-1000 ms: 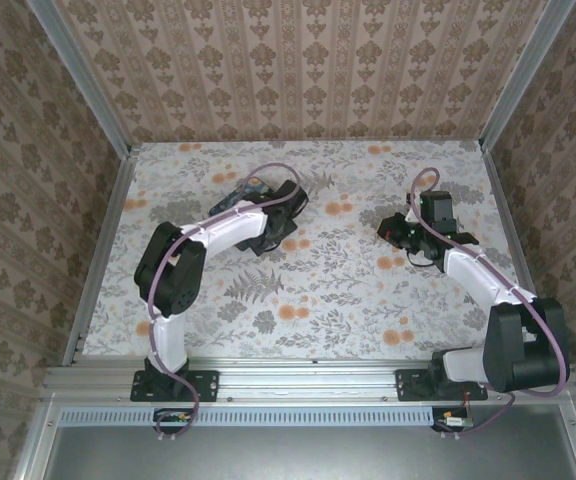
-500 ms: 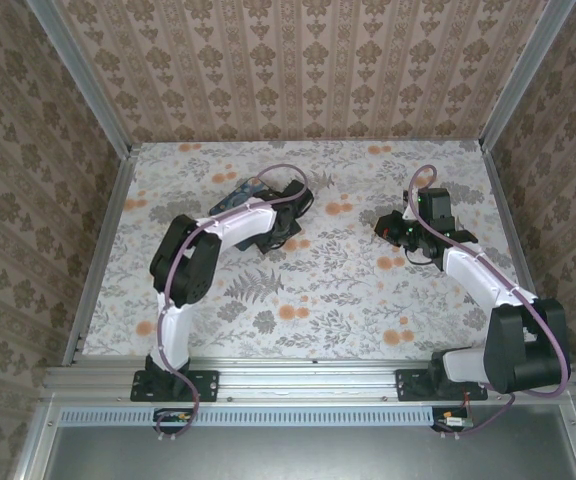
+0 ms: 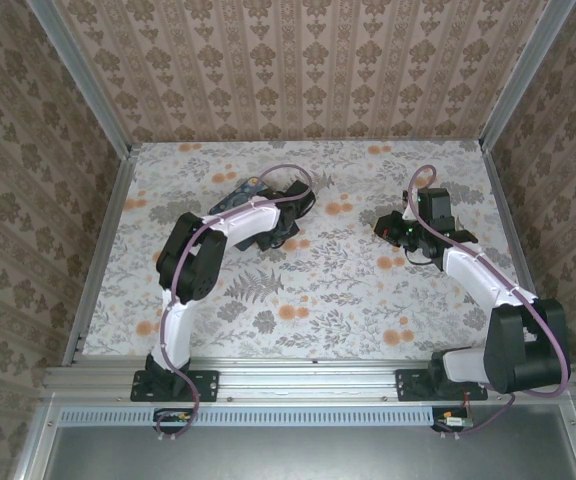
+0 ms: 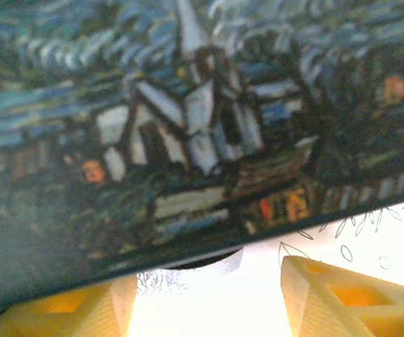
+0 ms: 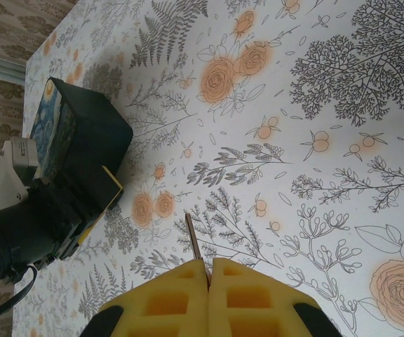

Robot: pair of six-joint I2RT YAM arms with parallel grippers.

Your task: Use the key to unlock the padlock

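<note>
The padlock (image 4: 188, 126) is a small shiny metal thing at the lower edge of a dark box with a blue painted night scene on its face. It lies at the back left of the table (image 3: 236, 195). My left gripper (image 4: 209, 298) is right at the box's near edge, yellow fingers (image 4: 342, 295) apart, the padlock between the tips. In the right wrist view the box (image 5: 83, 137) stands at the far left with the left gripper against it. My right gripper (image 5: 209, 270) is shut on the key (image 5: 192, 235), whose thin blade sticks out toward the padlock. That gripper (image 3: 388, 228) hovers over the table's right half, well apart from the padlock.
The floral tablecloth (image 3: 318, 290) covers the table. Patterned walls (image 3: 308, 70) close it in at the back and both sides. A metal rail (image 3: 308, 378) runs along the near edge by the arm bases.
The left arm has pushed forward toward the padlock and its fingers have drawn closer together. The right arm and the key have barely moved.
</note>
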